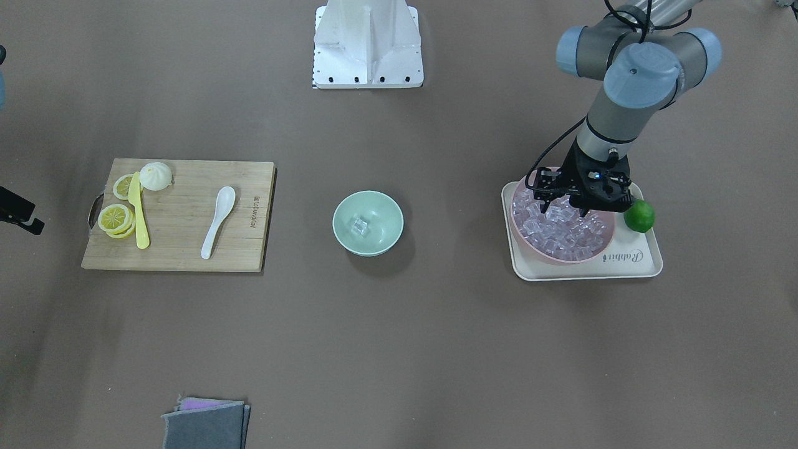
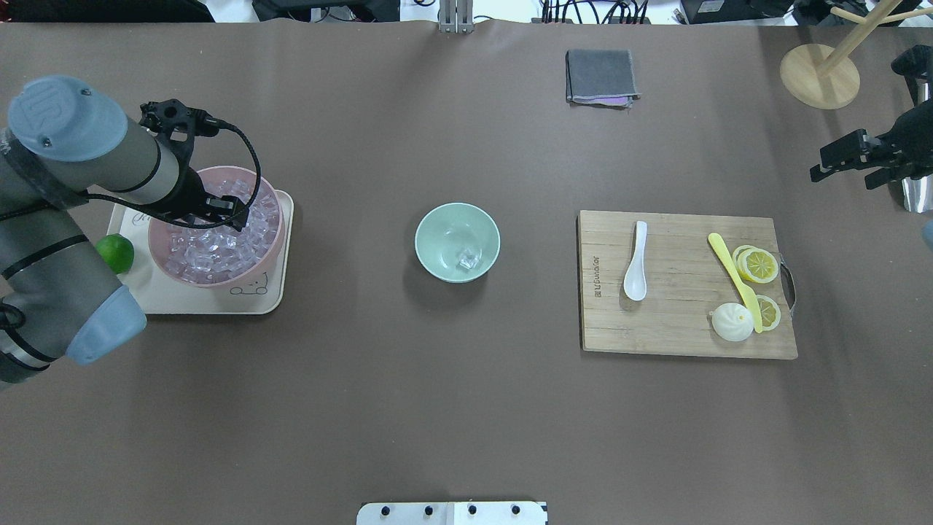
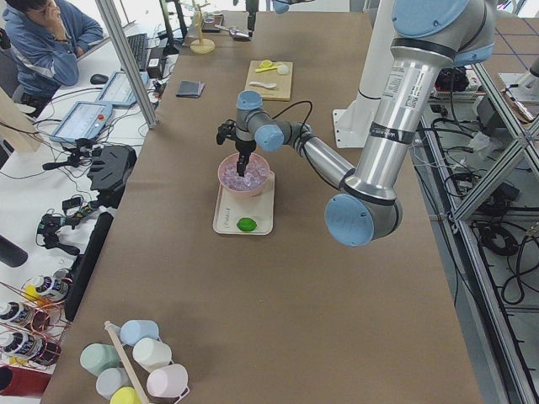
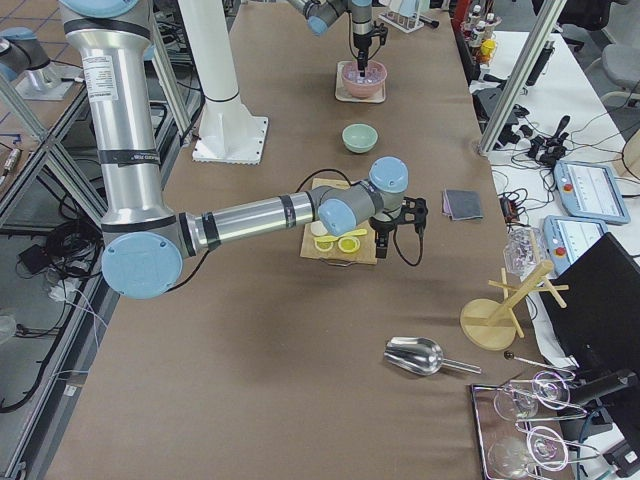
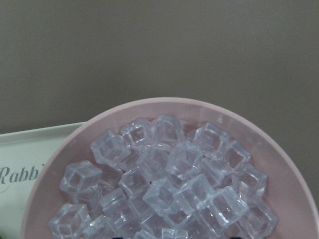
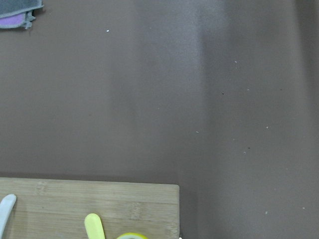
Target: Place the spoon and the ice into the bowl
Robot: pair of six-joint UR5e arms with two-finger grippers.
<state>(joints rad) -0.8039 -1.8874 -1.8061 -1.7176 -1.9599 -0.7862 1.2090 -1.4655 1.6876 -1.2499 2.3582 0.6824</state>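
While my left gripper (image 1: 565, 212) sits jaws apart well off the board (image 1: 181, 249), the spoon (image 1: 218, 221) lies there, scoop toward the robot base (image 1: 368, 50)

A long table under a matte brown cover (image 3: 253, 295) runs the length of the room and fills most of every view. Along one side stands a white workbench (image 3: 25, 210), set off from the table by slanting silver aluminium posts (image 3: 126, 63). On the other side lies a tiled floor (image 3: 505, 362), greyish with thin joint lines. The light is even and soft, and shadows on the brown cover are faint.
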